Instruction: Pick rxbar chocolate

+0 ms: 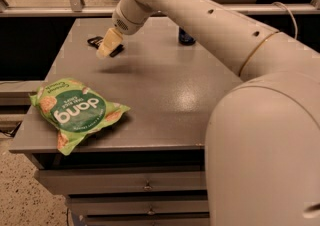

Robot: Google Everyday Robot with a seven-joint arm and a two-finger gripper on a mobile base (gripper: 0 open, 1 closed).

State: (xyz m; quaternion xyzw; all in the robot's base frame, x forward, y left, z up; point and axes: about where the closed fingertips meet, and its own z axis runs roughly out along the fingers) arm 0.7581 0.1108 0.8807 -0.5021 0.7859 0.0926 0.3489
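The rxbar chocolate [95, 42] is a small flat black bar lying at the far left of the grey table [165, 85]. My gripper [107, 46], with pale yellowish fingers, hangs just above and in front of the bar and covers its middle, so only the bar's two ends show. My white arm reaches in from the right and fills the right side of the view.
A large green "dang" chip bag [75, 111] lies at the table's front left corner, partly over the edge. A dark blue drink can [186, 37] stands at the back, mostly hidden behind my arm. Drawers sit below the tabletop.
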